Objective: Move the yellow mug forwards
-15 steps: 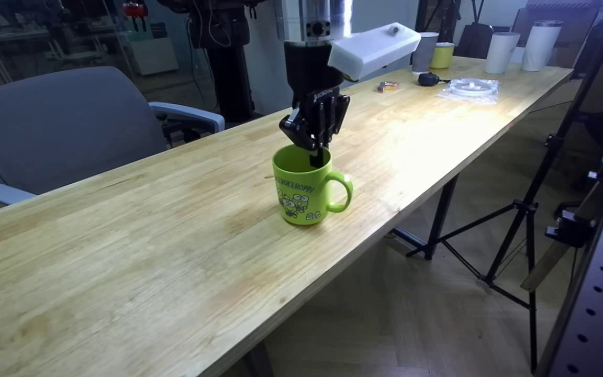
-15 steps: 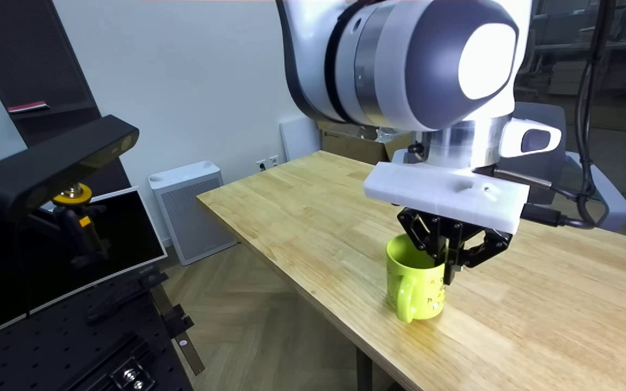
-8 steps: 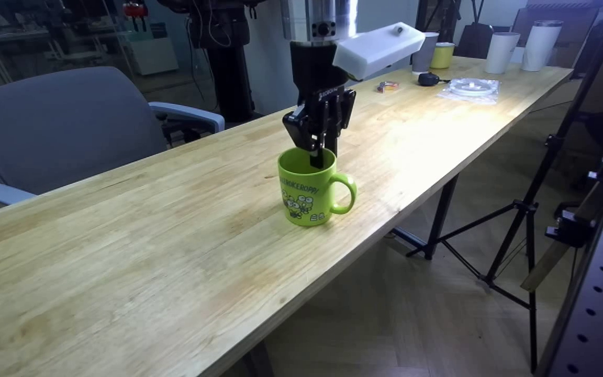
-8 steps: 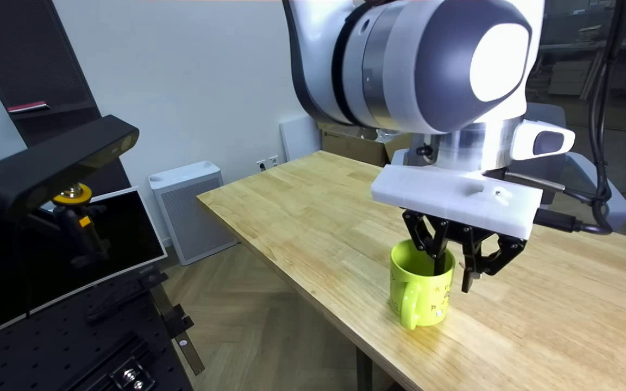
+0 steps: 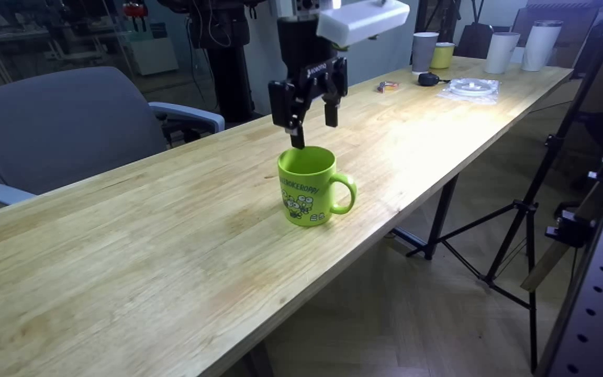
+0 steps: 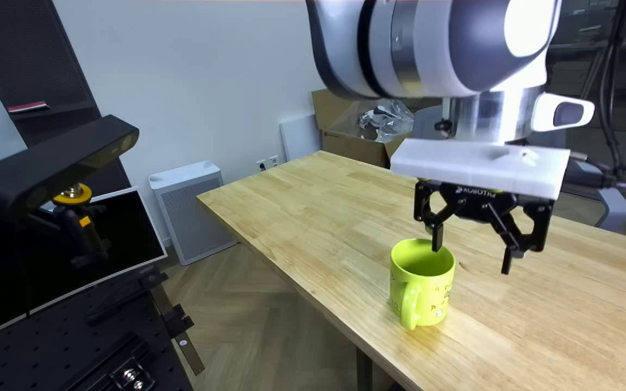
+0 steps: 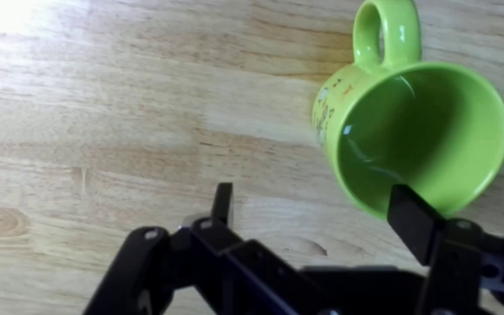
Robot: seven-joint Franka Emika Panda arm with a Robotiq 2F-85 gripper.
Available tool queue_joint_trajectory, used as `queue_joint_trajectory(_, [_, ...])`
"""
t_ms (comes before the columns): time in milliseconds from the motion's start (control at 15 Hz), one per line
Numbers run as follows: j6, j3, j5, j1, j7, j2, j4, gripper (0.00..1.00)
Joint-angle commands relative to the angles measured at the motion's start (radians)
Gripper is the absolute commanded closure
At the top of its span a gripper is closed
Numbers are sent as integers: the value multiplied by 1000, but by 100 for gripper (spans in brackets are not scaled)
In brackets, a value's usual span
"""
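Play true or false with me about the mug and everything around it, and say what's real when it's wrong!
1. The yellow mug stands upright on the wooden table. True.
2. The jaws are shut tight on the mug. False: they are open, with nothing between them.
3. Cartoon printing shows on the mug's side. True.
4. The mug has no handle. False: it has a loop handle.
5. The chair is on top of the table. False: the chair stands beside it.
6. A cardboard box shows beyond the table in an exterior view. True.

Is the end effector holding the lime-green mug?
No, the end effector is open, its fingers spread wide without gripping the lime-green mug.
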Motion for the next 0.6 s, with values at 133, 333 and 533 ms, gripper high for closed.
queue_joint_trajectory(133, [-220,33,3,4,20,-91,166,0])
queue_joint_trajectory(333, [-218,39,-2,-3,3,-92,172,0])
queue_joint_trajectory(533, [-229,41,-2,-4,1,-95,178,0])
